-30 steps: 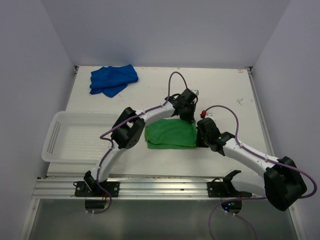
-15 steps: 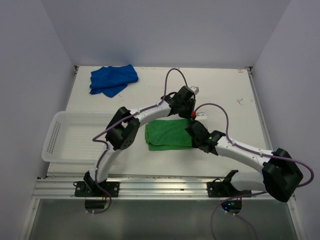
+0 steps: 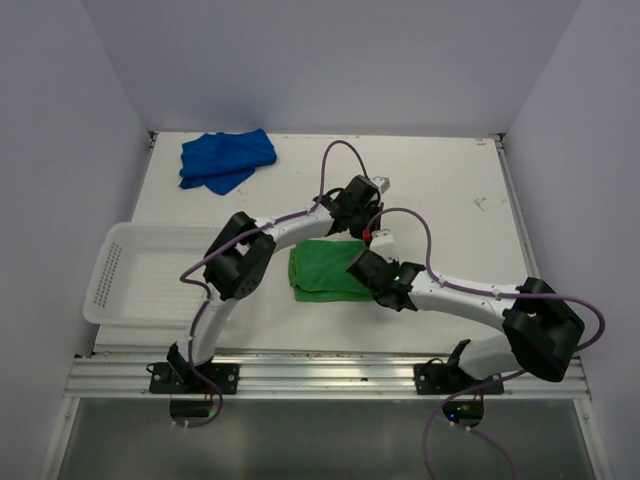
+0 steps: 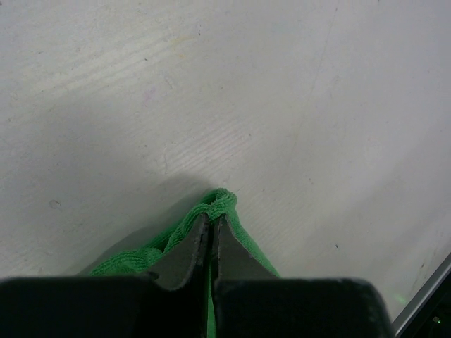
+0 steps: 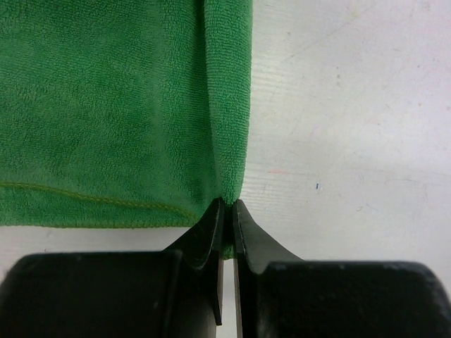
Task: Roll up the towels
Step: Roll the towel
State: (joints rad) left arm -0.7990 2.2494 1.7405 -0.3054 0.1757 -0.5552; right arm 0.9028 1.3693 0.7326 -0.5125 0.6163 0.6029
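Note:
The green towel [image 3: 322,268] lies folded on the white table in front of the arms. My left gripper [image 3: 352,222] is shut on the towel's far right corner [image 4: 220,201]. My right gripper [image 3: 366,272] is shut on the towel's near right edge [image 5: 229,169], which stands up as a fold between the fingers. The blue towel [image 3: 226,158] lies crumpled at the far left of the table, away from both grippers.
A white perforated basket [image 3: 150,272] stands at the left edge of the table. A metal rail [image 3: 300,375] runs along the near edge. Grey walls close in the table on three sides.
Both grippers have moved left with the towel's right edge, folding it over the rest; the green towel looks narrower than a second ago.

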